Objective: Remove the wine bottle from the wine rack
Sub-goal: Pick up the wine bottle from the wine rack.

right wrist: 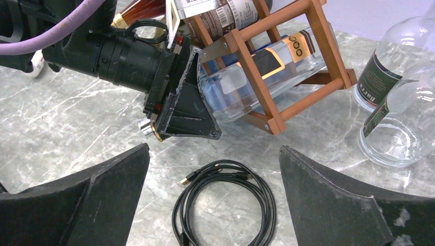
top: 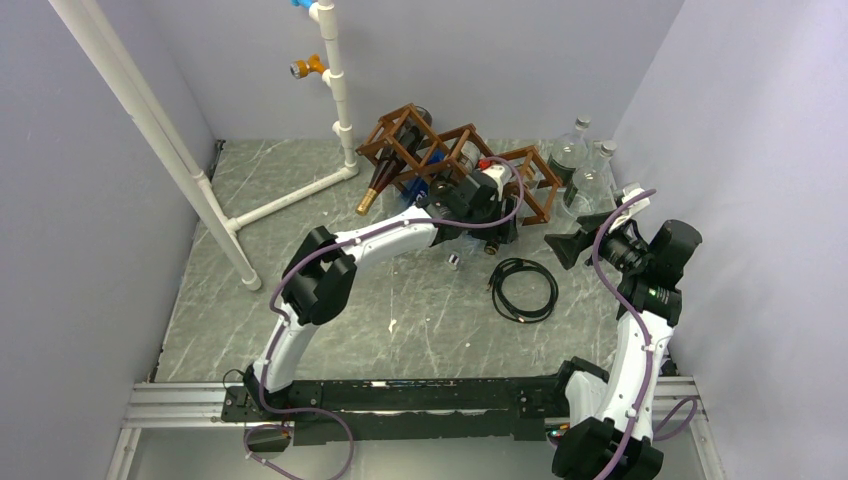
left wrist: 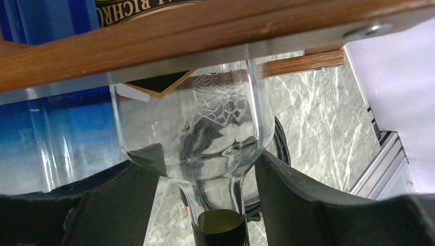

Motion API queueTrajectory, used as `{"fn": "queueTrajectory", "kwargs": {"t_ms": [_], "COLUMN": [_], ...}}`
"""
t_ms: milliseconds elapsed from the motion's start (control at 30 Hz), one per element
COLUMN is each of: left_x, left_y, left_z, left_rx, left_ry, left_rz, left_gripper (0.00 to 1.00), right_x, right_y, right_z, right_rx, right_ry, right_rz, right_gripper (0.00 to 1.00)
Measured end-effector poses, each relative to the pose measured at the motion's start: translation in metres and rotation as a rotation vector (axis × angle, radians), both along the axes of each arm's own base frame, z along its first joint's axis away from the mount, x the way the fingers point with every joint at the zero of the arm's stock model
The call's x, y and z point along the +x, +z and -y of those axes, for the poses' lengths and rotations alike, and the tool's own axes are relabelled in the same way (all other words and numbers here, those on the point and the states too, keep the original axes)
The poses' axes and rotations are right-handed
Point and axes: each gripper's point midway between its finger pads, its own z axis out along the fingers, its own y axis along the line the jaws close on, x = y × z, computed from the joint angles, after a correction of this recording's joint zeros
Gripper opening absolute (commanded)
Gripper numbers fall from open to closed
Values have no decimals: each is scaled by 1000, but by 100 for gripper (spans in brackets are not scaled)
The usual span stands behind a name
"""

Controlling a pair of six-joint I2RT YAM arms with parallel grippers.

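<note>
**Wine rack** point(top: 455, 158): we logged a brown wooden lattice of diamond cells at the far middle of the grey marbled table point(top: 400, 310), just right of a white PVC pipe frame point(top: 338, 95).

**Clear wine bottle** point(right wrist: 225, 89): we found it lying in a low cell at the rack's right end. Its black-and-gold label sat under the slats and its neck pointed out toward the near left. It was not yet out of the rack.

**Left gripper** point(left wrist: 205, 171): it was at the rack's near face. In its own wrist view the fingers point(left wrist: 313, 200) stood apart on either side of the bottle's shoulder, and the neck with its dark capsule ran back between them. They sat close against the glass — whether they pressed on it we could not tell.

**Right gripper** point(right wrist: 214, 148): it was spread wide with nothing between its fingers, above the table to the right of the rack and apart from it.

**Other bottles in the rack:**
- A blue bottle point(left wrist: 46, 123) lay just beside the clear one.
- A dark bottle with a gold capsule point(top: 377, 187) poked out of the leftmost cell toward the near left.
- A brown-labelled bottle point(right wrist: 215, 15) lay in an upper cell.

**Black cable coil** point(right wrist: 225, 169): it lay flat on the table on the near side of the rack — in the right wrist view it showed between that gripper's fingers.

**Clear glass bottles** point(top: 575, 160): these stood upright at the far right, just beside the rack's right end, and one carried a dark label.
</note>
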Motion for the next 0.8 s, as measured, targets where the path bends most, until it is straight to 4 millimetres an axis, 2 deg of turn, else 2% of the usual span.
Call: {"fn": "queueTrajectory", "kwargs": {"t_ms": [600, 733, 800], "left_x": [-1, 0, -1], "left_y": [-5, -5, -5], "left_z": [4, 4, 5], "left_rx": [-16, -19, -22], "left_ry": [7, 8, 8], "left_rz": [-33, -36, -37], "left_gripper": [64, 57, 50], "right_x": [0, 0, 1], "right_y": [0, 0, 0], "right_z": [1, 1, 1], "right_rx": [-3, -5, -5], "right_ry": [-4, -5, -6], "right_rz": [1, 1, 2], "right_gripper": [100, 100, 100]}}
